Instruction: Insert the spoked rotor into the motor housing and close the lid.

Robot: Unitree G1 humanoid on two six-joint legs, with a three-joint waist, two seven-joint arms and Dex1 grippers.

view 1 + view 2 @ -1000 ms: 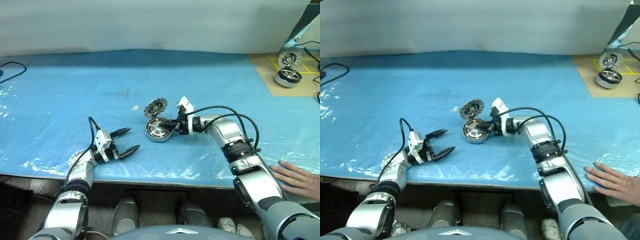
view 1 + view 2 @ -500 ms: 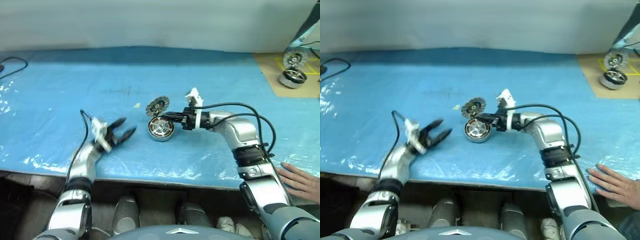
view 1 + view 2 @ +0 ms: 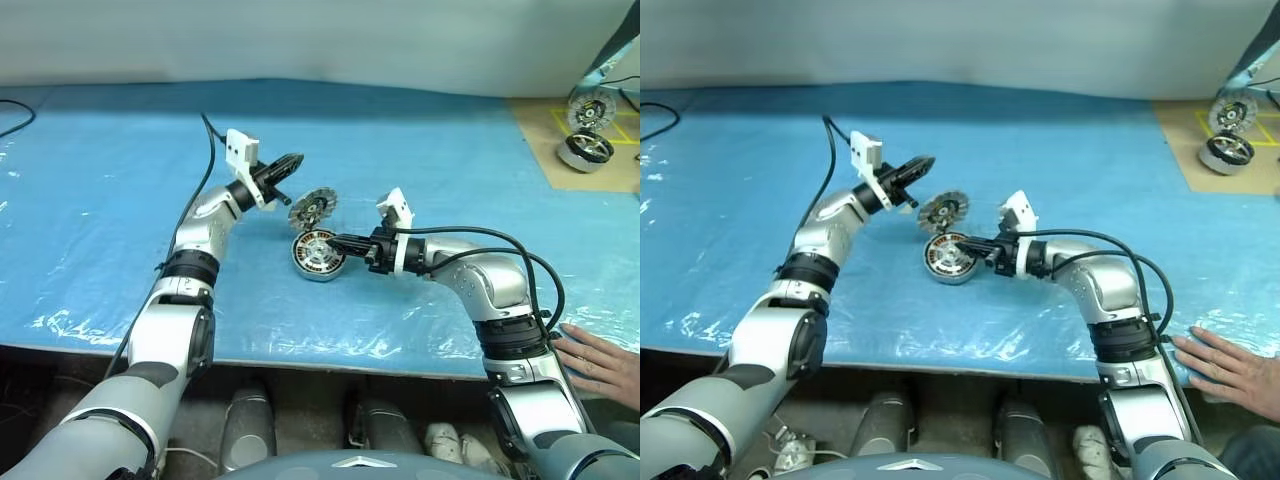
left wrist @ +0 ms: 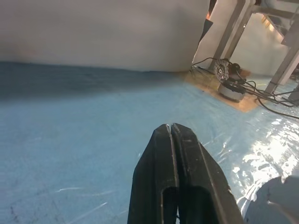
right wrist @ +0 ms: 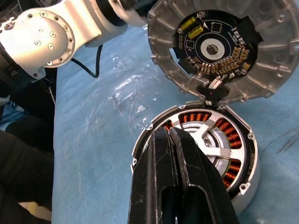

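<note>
Landmark is the motor housing (image 3: 318, 256), sitting on the blue-covered counter (image 3: 420, 160) roughly mid-sheet.

Nearest me: a person's hand (image 3: 600, 362) flat on the counter's near edge, well to the right of the housing.

Right pincer (image 3: 334, 241) comes in from the housing's right, fingers clenched together with nothing between them, tips over the housing's open top. In the right wrist view I see the tips lying across the near rim, above the silvery spokes; can't tell if they touch.

Housing itself: round silver cup, copper-orange windings (image 5: 229, 128) showing around the inside. The spoked rotor (image 5: 212, 147) sits inside the cup, its pale spokes and hub inside the ring of coils. I can't tell whether it is fully seated.

The lid (image 3: 312, 208) is open, standing tilted up just behind the housing, hinged at the far rim. Its inner face shows a dark circuit board (image 5: 212, 49) inside a finned silver ring.

Left pincer (image 3: 291, 162) is just beyond and left of the lid, in the air above the counter, fingers pressed shut on nothing, pointing past the lid. A small gap shows between tip and lid.

Far right of the housing, on a tan board (image 3: 575, 140) at the counter's back corner: a second motor (image 3: 582, 151) with an upright disc (image 3: 586, 112) behind it.
</note>
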